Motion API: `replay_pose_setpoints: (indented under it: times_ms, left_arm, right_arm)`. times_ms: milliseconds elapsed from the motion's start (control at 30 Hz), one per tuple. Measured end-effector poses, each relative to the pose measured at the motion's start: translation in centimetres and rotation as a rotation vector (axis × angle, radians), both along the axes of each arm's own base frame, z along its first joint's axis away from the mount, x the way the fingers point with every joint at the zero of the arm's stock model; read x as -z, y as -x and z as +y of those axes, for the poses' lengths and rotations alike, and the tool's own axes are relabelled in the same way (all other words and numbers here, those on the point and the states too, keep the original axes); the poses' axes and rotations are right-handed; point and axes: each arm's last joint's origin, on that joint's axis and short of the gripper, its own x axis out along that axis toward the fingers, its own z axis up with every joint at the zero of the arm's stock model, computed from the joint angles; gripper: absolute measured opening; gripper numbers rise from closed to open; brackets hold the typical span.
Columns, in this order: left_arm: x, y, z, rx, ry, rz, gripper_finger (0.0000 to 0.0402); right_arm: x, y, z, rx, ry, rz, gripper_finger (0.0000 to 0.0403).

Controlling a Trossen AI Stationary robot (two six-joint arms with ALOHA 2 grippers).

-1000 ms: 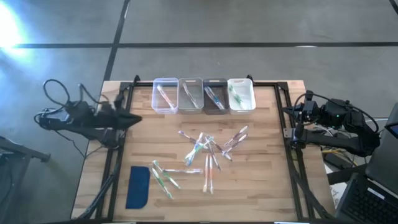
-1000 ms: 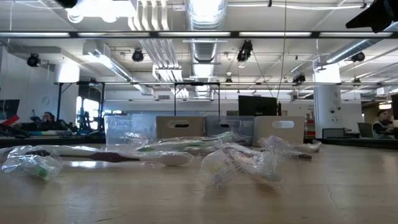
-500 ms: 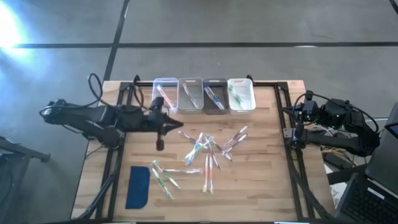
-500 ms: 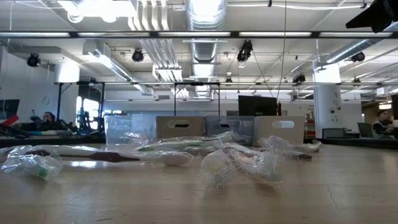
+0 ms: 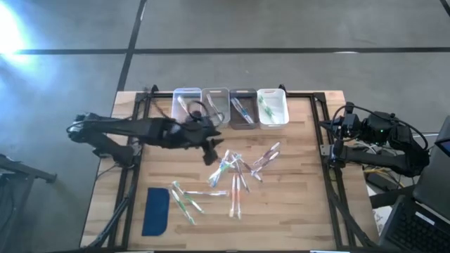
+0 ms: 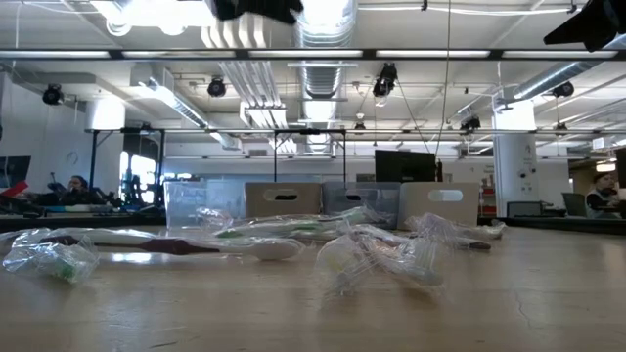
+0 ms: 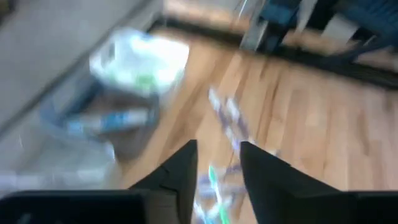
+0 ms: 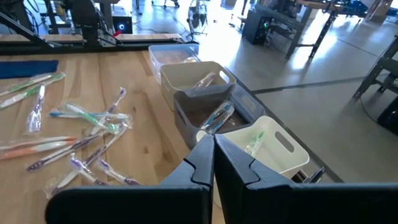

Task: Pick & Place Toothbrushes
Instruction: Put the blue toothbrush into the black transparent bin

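Several wrapped toothbrushes [image 5: 235, 172] lie flat in a loose heap on the middle of the wooden table; the right wrist view shows them too [image 8: 81, 124]. A few more toothbrushes [image 5: 184, 200] lie beside a blue pad. My left gripper [image 5: 211, 153] hangs above the table just left of the heap, its fingers apart [image 7: 219, 163] with nothing between them. My right gripper [image 8: 213, 149] waits shut at the table's right edge [image 5: 336, 144], touching nothing.
A row of small bins [image 5: 229, 107] stands at the far edge, each with one or more toothbrushes in it. The dark-blue pad [image 5: 156, 211] lies at the near left. Black frame rails [image 5: 130, 176] run along both table sides.
My left arm has swung out from the table's left edge toward the middle, sinking a little, and its gripper now hangs beside the heap of toothbrushes. The toothbrushes have not moved.
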Motion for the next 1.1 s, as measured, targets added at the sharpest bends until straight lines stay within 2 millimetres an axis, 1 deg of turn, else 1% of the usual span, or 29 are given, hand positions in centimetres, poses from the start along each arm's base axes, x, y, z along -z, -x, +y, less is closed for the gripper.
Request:
replay_pose_setpoints:
  times_ms: [100,167,300,400,533,667,800,967,1100]
  left_arm:
    - [1.6,-1.1,0.2,-0.066,0.08,0.061,0.0158]
    - [2.7,-1.7,0.2,-0.08,0.116,0.103,0.0171]
    - [5.1,-3.1,-0.2,-0.053,0.165,0.184,0.0183]
    - [6.2,-3.8,-0.1,-0.114,0.224,0.193,0.0182]
    - [8.3,-5.0,-0.2,-0.238,0.334,0.212,0.0181]
    - [10.0,-6.0,-0.3,-0.332,0.413,0.219,0.018]
    - [12.3,-6.9,-0.4,-0.398,0.436,0.275,0.0175]
    - [15.0,-7.6,-0.4,-0.45,0.428,0.363,0.0167]
    - [16.6,-8.1,-0.4,-0.473,0.427,0.406,0.0162]
  right_arm:
    - [0.0,0.0,0.0,0.001,-0.002,-0.001,0.0008]
    - [0.0,0.0,0.0,0.0,0.0,0.0,0.0008]
    - [0.0,0.0,0.0,0.001,-0.002,-0.001,0.0008]
    - [0.0,0.0,0.0,0.0,0.0,0.0,0.0008]
    - [0.0,0.0,0.0,0.0,0.0,0.0,0.0008]
    - [0.0,0.0,0.0,0.0,-0.001,0.0,0.0008]
    - [0.0,0.0,0.0,0.0,-0.002,-0.001,0.0008]
    - [0.0,0.0,0.0,0.0,-0.002,-0.001,0.0008]
    - [0.0,0.0,0.0,0.0,-0.002,-0.001,0.0008]
